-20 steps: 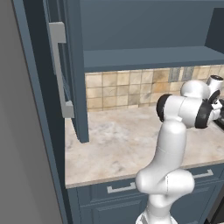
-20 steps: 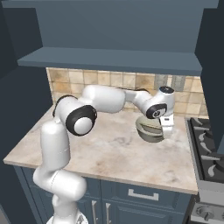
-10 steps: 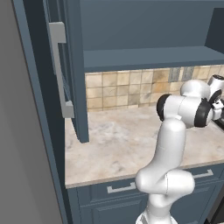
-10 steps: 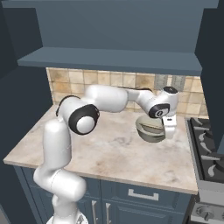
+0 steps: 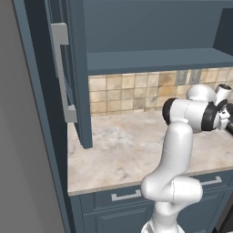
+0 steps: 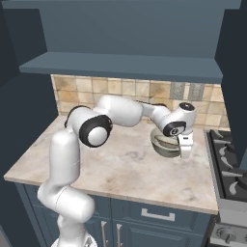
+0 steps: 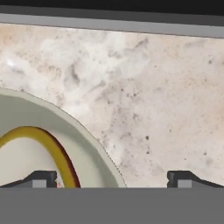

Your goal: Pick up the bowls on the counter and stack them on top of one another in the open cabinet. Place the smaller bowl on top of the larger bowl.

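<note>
Bowl (image 6: 166, 143) rim is sitting between my fingertips as my hand (image 7: 113, 178), spread fully wide and gripping nothing, is hanging over the bench (image 6: 125, 164) beside the stove (image 6: 231, 169).

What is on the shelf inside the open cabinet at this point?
The cabinet shelf looks bare; no bowl sits on it yet. A bowl is on the counter beside the open gripper. The arm hides part of the bowl.

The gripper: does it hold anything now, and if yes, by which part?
Nothing is held. The gripper is open, its fingertips standing on either side of the bowl's rim, one inside and one outside, not closed on it.
</note>
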Available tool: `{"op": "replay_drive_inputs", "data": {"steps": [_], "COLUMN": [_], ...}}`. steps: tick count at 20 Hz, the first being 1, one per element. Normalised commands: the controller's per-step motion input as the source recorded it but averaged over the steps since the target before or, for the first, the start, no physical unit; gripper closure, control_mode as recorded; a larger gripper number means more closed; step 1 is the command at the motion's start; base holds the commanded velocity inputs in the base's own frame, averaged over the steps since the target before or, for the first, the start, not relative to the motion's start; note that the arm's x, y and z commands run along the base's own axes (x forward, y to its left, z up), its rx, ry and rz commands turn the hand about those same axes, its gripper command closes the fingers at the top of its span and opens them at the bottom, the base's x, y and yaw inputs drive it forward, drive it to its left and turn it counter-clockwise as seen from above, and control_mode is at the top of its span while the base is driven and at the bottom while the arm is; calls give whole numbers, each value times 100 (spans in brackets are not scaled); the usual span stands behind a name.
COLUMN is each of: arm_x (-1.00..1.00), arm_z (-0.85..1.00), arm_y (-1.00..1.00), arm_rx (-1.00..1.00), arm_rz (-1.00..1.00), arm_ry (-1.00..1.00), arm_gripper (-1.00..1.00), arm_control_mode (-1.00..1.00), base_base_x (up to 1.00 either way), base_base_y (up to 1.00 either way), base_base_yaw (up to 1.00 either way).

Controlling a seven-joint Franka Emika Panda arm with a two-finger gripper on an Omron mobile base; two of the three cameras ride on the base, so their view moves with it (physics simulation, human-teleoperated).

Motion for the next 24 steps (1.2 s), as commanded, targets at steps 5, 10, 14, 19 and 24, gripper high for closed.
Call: {"op": "replay_drive_inputs", "data": {"steps": [5, 10, 14, 19, 24], "arm_x": [3, 5, 3, 0, 0], "arm_z": [-41, -29, -12, 0, 28], "arm_y": [10, 8, 5, 0, 0], "arm_rx": [0, 0, 0, 0, 1], "arm_rz": [0, 0, 0, 0, 0], "arm_ry": [0, 0, 0, 0, 0], "arm_gripper": [-100, -100, 100, 100, 100], "arm_control_mode": [-100, -100, -100, -100, -100], "base_base_x": [0, 0, 0, 0, 0], "base_base_y": [0, 0, 0, 0, 0], "base_base_yaw": [0, 0, 0, 0, 0]}}
